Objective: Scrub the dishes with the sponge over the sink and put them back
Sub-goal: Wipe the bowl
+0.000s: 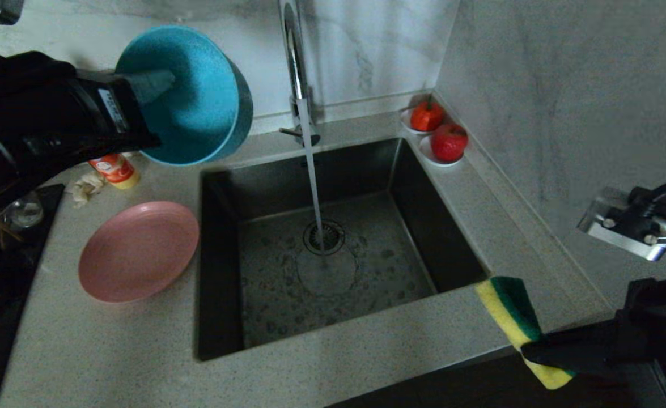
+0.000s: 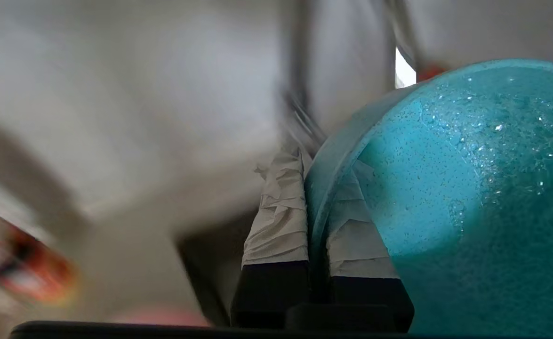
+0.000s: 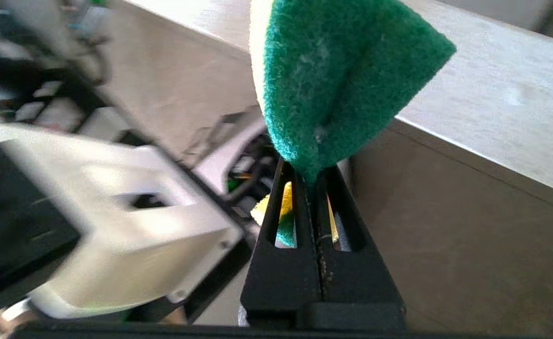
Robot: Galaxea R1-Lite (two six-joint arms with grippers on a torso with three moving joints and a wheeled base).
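My left gripper [image 1: 160,85] is shut on the rim of the teal-blue bowl [image 1: 199,99], holding it tilted in the air above the counter, left of the faucet [image 1: 296,68]. In the left wrist view the taped fingers [image 2: 278,212] pinch the wet bowl [image 2: 469,197] wall between them. The pink plate [image 1: 138,251] lies on the counter left of the sink [image 1: 222,266]. My right gripper [image 1: 528,348] is shut on the yellow and green sponge [image 1: 511,309] at the counter's front edge, right of the sink. Its green face [image 3: 332,80] sticks out past the fingers.
Water runs from the faucet into the drain [image 1: 324,237]. Two white saucers with red fruit [image 1: 449,141] stand at the sink's back right corner. A small bottle [image 1: 114,170] and a crumpled cloth [image 1: 86,187] lie behind the plate. A glass jug [image 1: 24,212] stands far left.
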